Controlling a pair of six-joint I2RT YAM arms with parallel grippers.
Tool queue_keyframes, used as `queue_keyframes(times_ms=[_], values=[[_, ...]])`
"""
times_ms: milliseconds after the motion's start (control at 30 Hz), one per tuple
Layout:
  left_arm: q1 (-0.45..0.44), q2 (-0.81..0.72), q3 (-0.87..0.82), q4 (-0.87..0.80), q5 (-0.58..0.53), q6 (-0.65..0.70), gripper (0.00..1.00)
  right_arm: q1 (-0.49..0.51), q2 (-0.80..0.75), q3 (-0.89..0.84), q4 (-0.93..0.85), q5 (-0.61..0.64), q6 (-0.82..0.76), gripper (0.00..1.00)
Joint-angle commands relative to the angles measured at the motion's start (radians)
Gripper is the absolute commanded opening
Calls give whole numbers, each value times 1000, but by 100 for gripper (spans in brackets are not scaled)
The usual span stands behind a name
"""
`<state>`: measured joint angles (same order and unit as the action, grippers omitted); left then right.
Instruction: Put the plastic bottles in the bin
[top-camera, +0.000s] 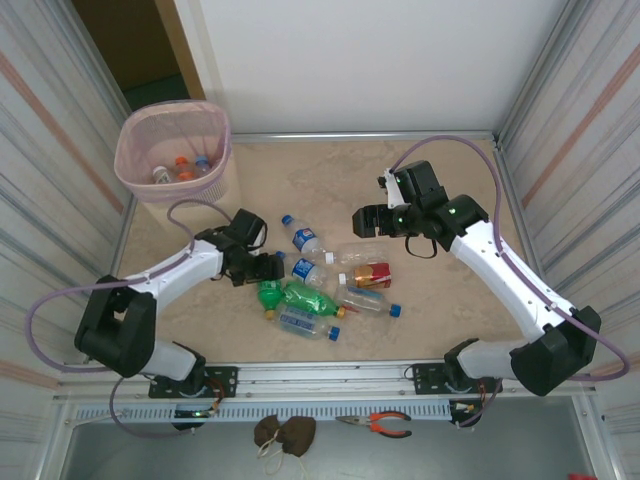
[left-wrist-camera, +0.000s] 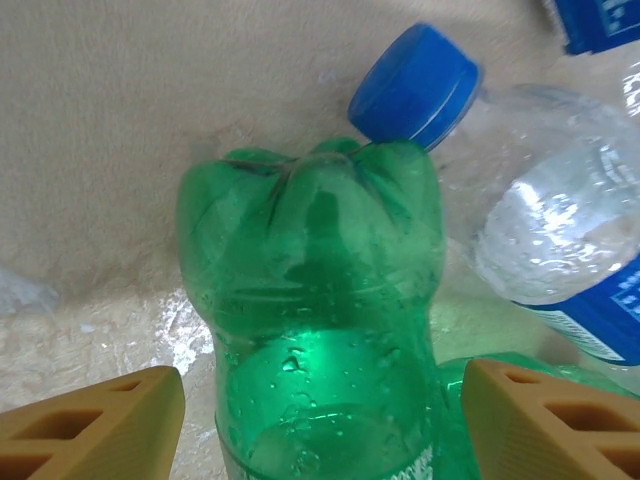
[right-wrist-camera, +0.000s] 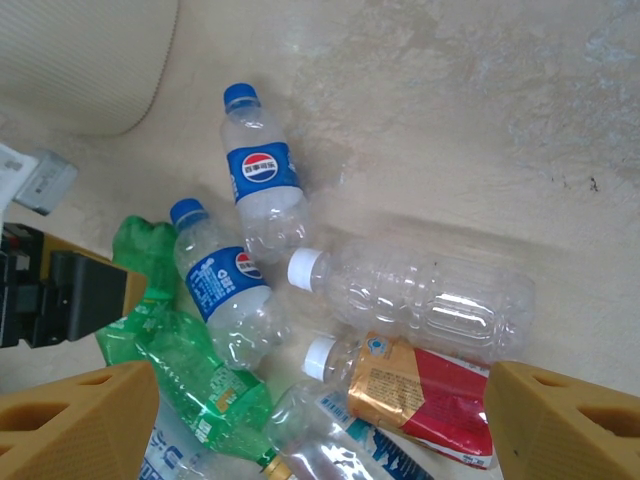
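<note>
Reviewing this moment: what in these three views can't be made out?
Left wrist view: the green bottle shows its base, but its neck end is cut off by the bottom edge.
Top view: the bottles inside the bin are too small to count, and the rim hides part of the interior.
Right wrist view: the lowest clear bottle is cut off by the bottom edge, and the print on the red-labelled bottle is too small to read.
</note>
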<state>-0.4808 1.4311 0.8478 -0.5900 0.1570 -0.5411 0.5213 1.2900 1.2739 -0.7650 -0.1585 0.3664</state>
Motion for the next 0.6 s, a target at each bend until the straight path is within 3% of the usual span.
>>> queue_keyframes(times_ms=[0, 267, 567], values=[[-4, 18, -19, 23, 23, -19, 73, -7, 11, 27, -14, -17, 17, 84], [-3, 43, -42, 22, 52, -18, 73, -7, 15, 23, -11, -18, 17, 83], [-4, 36, -55, 18, 47, -19, 66, -7, 16, 18, -11, -17, 17, 84]])
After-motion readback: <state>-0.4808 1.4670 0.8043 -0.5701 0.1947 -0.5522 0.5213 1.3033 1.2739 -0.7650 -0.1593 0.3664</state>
